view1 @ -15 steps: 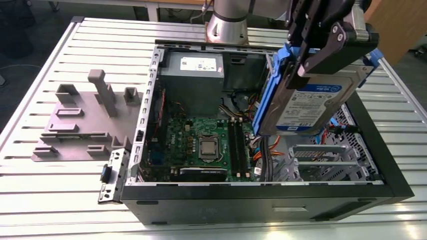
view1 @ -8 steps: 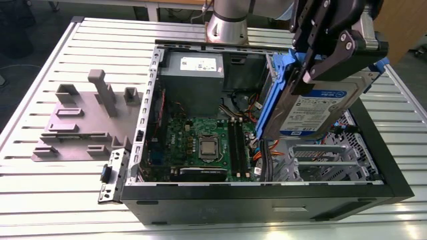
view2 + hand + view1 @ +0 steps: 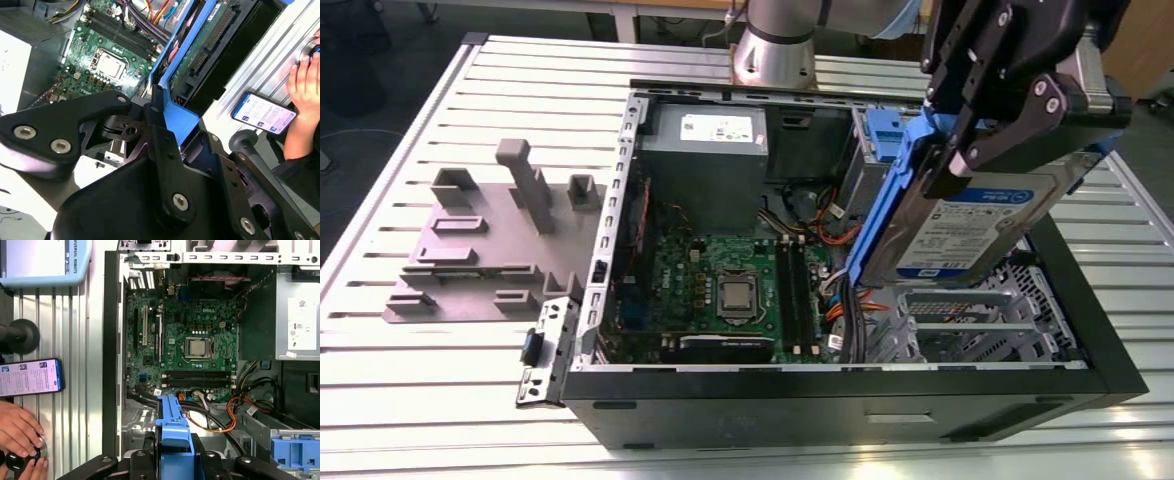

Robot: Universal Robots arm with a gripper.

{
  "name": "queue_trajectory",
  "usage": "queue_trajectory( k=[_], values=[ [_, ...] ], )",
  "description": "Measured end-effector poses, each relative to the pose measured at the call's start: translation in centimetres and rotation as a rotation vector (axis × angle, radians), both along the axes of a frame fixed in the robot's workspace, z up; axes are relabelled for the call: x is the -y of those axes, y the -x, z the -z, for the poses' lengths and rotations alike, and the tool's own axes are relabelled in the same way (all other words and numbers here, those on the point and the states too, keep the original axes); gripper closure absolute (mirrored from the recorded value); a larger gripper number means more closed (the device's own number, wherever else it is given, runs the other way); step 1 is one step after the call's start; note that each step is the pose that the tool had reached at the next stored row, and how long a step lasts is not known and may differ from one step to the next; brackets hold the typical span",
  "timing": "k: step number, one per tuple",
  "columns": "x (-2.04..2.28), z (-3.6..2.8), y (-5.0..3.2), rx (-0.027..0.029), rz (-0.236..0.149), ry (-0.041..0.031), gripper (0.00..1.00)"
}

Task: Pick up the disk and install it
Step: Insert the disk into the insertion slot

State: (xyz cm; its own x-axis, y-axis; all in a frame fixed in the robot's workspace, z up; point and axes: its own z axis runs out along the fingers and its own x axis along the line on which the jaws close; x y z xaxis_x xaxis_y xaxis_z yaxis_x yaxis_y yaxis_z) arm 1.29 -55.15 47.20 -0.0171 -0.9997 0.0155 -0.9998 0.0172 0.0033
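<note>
The disk (image 3: pixel 974 225), a silver drive with a white-and-blue label and blue side rails, hangs tilted on edge above the open computer case (image 3: pixel 854 400), over its drive cage (image 3: pixel 961 320). My gripper (image 3: pixel 994 135) is shut on the disk's upper end, black fingers clamped on both faces. In the second wrist view the disk's blue rail (image 3: pixel 182 115) and green circuit side (image 3: pixel 205 45) stick out from the gripper (image 3: pixel 150 150). The first wrist view shows the blue rail (image 3: pixel 172 430) held in the gripper (image 3: pixel 172 460), above the motherboard (image 3: pixel 195 340).
A grey slotted stand (image 3: pixel 480 240) sits on the table at the exterior view's left. A small metal bracket (image 3: pixel 531 345) lies by the case's corner. Another blue carrier (image 3: pixel 887 135) sits inside the case. A person's hand (image 3: pixel 20 430) and a phone (image 3: pixel 30 376) rest beside the case.
</note>
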Motion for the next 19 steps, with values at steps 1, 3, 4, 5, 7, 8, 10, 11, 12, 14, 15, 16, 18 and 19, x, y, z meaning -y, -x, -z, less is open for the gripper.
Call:
queue_trajectory(
  k=[1,3,4,5,7,8,10,11,12,14,15,16,18,19],
  values=[
    [0.08,0.02,-0.17,0.0000,0.000,0.0000,0.64],
    [0.24,0.08,-0.43,-0.0001,0.000,0.0001,0.64],
    [0.31,0.12,-0.61,-0.0001,0.000,0.0001,0.64],
    [0.42,0.29,-1.06,0.0000,0.000,-0.0001,0.64],
    [0.47,0.41,-1.42,0.0000,0.000,-0.0001,0.64],
    [0.51,0.48,-1.60,0.0000,0.000,0.0000,0.64],
    [0.59,0.58,-1.99,0.0000,0.000,0.0002,0.64],
    [0.65,0.64,-2.22,0.0000,0.000,0.0001,0.64],
    [0.70,0.71,-2.44,0.0000,0.000,-0.0001,0.64],
    [0.77,0.85,-2.83,0.0000,0.000,-0.0001,0.64],
    [0.79,0.93,-3.05,0.0000,0.000,0.0001,0.64],
    [0.81,1.00,-3.25,0.0000,0.000,0.0002,0.64],
    [0.83,1.16,-3.67,0.0000,0.000,0.0004,0.64],
    [0.85,1.24,-3.88,0.0000,0.000,0.0004,0.64]
  ],
)
